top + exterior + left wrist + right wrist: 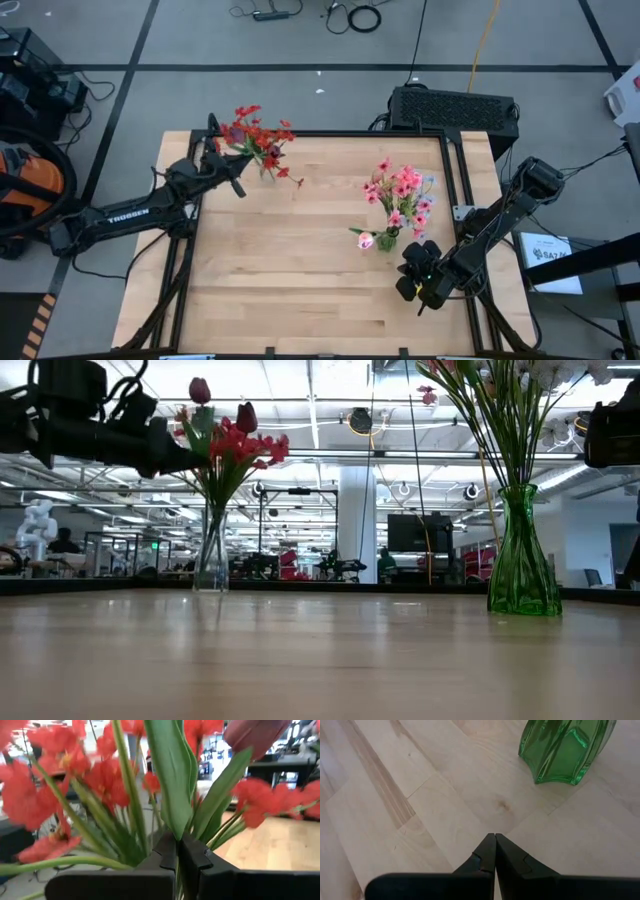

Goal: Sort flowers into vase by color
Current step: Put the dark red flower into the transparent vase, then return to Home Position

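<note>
My left gripper (177, 855) is pinched tight on a tulip stem (170, 795), poised among the red flowers (258, 135) above their clear vase (211, 555). Next I judge: lower, then release. My right gripper (495, 852) waits closed, empty, near the green vase (565, 747)

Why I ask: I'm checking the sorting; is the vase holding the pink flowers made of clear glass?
No, the vase under the pink flowers is green glass; the clear one holds the red flowers.
</note>
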